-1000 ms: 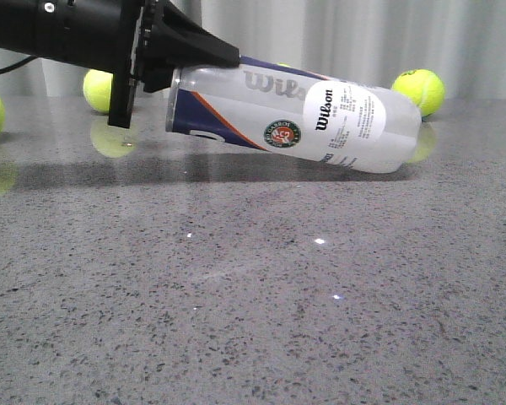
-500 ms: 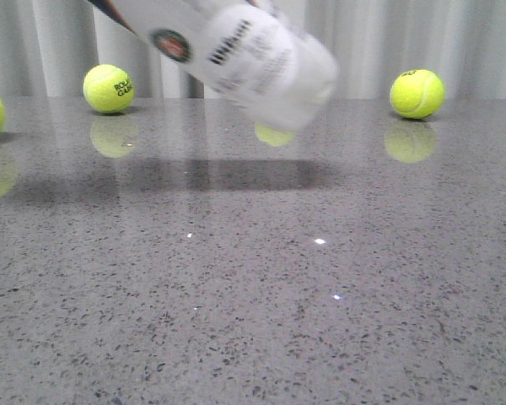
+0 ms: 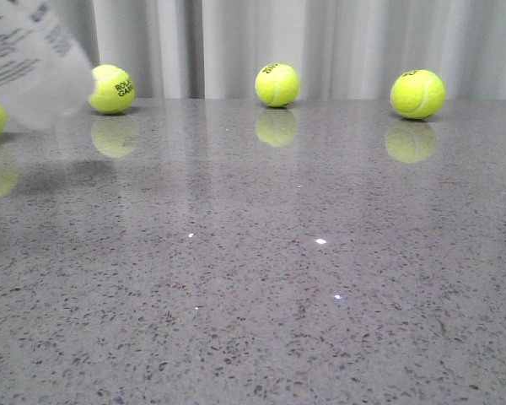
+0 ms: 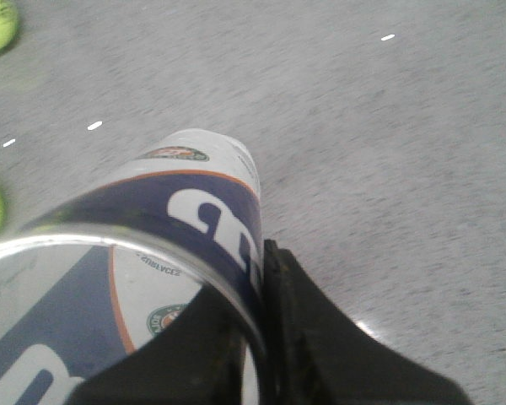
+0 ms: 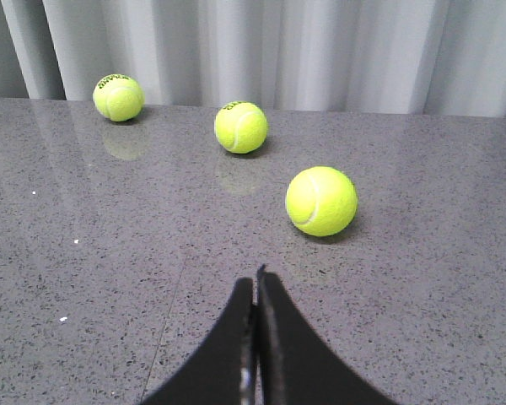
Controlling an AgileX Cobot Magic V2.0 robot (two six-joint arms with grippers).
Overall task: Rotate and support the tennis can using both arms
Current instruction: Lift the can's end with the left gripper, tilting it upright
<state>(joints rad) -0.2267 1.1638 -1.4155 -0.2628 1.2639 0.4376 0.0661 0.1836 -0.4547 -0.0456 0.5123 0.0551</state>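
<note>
Tennis can (image 3: 29,63) swung further left, airborne, clamped in left tool (image 4: 266,337); right tool (image 5: 255,291) together.

right gripper (image 5: 255,291) closed, 3 tennis balls (image 5: 321,201)

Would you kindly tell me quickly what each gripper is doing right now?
Left gripper: shut on the tennis can, gripping at its metal rim.
Right gripper: shut, jaws pressed together, holding nothing.

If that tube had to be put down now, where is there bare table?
The wide grey stretch of table in front of the row of tennis balls is bare. The back edge is crowded with balls, and the tennis can, held by the left end effector, hangs at the left.
</note>
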